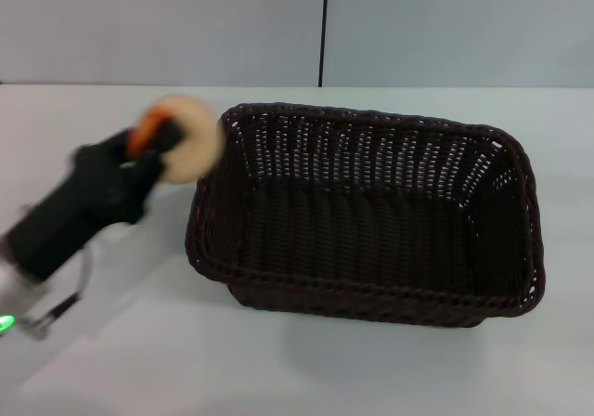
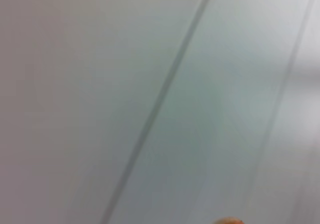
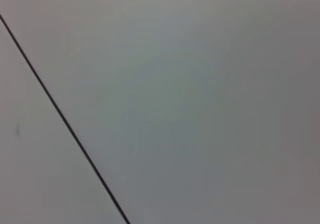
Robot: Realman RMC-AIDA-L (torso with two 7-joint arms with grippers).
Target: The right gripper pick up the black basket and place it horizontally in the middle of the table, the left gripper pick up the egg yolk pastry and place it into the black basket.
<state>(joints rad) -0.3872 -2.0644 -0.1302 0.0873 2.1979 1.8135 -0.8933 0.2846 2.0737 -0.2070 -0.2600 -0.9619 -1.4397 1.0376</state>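
my left gripper (image 1: 165, 149) hangs in the air just off the left end of the black basket (image 1: 367, 214), a little above its rim, and it is clenched on the egg yolk pastry (image 1: 181, 139). the pastry looks tipped on edge between my fingers, orange patch turned away from the basket, though blur makes that tilt hard to be sure of. in my left wrist view only a sliver of the pastry (image 2: 229, 220) shows at the frame's edge.

the basket already lies lengthwise on the table (image 1: 306, 370), about mid-table and empty, so i judge the basket step done. what is left is carrying the pastry over the basket's left rim and letting it go inside.

the braided rim is the one edge to clear; the interior past it is wide and open. bare table lies all around the basket.

my right gripper is nowhere in view, and its wrist view shows only a plain pale surface.
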